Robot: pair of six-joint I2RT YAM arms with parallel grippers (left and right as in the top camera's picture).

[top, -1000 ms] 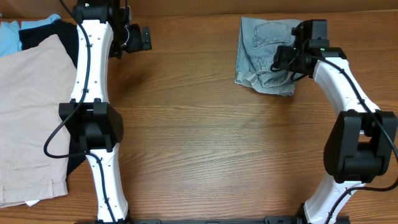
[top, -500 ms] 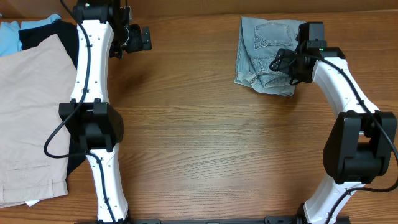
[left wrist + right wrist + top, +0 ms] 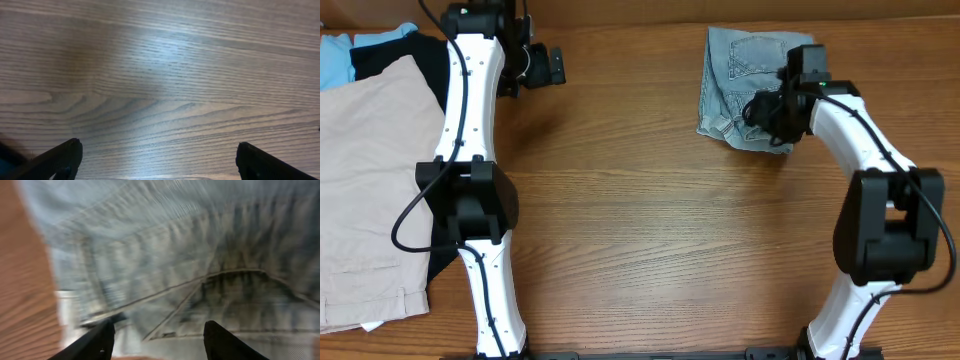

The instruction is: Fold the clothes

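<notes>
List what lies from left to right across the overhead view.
Large beige fabric shorts → black left gripper → folded light blue denim shorts → right arm's black elbow joint.

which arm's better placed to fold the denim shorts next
Right. The right gripper is down at the light blue denim shorts, jaws partly open at the fabric. The left gripper is open over bare table, far across from them.

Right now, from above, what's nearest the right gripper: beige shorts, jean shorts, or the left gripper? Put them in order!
1. Jean shorts: directly under the right gripper, on the right side.
2. Left gripper: back, left of middle.
3. Beige shorts: far left edge.
</notes>
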